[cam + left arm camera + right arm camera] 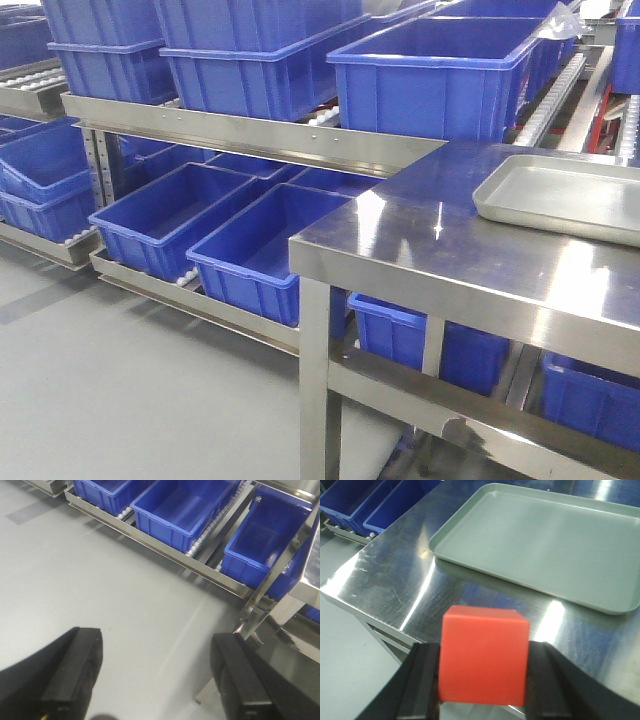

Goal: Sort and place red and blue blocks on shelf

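We see the right gripper [482, 680] pinching the red block [485, 655] between its black fingers [422, 680], above the steel table [395, 580] near its front edge, short of the tray [545, 545]. The left gripper [157, 675] hangs spread over grey floor [100, 580]. The blue block appears in no view; the front camera cuts off the tray's right side.

We see a steel surface [395, 575] mostly bare, with a shallow tray [540, 545] toward its far side. Beyond its edge, blue bins [240, 240] crowd the shelf [250, 130]. Open grey floor [100, 595] lies beside the surface's legs.
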Motion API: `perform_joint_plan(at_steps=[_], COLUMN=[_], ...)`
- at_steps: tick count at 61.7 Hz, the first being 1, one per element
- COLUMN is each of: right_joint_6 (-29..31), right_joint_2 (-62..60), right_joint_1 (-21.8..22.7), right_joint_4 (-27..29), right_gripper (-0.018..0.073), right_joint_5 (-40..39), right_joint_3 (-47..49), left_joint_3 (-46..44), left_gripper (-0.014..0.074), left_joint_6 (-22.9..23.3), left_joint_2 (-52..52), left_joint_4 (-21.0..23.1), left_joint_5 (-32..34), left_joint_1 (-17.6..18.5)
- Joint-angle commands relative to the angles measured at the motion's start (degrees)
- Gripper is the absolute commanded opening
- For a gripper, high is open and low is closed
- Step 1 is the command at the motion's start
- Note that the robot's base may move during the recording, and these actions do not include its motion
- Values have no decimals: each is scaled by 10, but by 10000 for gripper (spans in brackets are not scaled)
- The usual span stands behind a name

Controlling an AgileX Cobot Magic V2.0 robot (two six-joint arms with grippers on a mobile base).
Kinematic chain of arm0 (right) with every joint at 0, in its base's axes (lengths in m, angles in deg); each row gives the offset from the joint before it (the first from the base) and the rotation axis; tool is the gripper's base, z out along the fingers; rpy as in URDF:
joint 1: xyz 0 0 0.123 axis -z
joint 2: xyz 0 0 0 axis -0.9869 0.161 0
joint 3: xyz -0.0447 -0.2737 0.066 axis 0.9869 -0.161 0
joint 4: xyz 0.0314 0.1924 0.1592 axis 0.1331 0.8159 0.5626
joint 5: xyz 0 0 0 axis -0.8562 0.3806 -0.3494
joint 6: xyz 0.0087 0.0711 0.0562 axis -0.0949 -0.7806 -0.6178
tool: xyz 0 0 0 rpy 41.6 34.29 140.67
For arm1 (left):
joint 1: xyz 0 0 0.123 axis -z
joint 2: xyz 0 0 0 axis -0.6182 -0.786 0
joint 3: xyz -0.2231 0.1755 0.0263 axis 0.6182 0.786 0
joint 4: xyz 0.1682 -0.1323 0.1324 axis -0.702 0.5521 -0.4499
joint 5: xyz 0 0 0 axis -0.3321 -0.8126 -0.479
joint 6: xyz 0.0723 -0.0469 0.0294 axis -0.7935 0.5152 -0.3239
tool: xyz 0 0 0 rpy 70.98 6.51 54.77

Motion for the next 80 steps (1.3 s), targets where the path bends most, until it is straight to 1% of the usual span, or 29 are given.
perform_joint_plan(at_steps=[1,80], right_joint_6=[1,1], right_joint_2=[5,5], right_joint_1=[0,0], right_joint_4=[-4,-4], right_gripper=[50,50], right_joint_5=[-44,-44], right_joint_3=[18,18], left_joint_3=[-17,-17], left_gripper=[123,123], left_joint_6=[3,3], left_joint_2=[0,0], left_joint_4=[-4,-4], left_joint_5=[46,46], left_joint_1=[0,0])
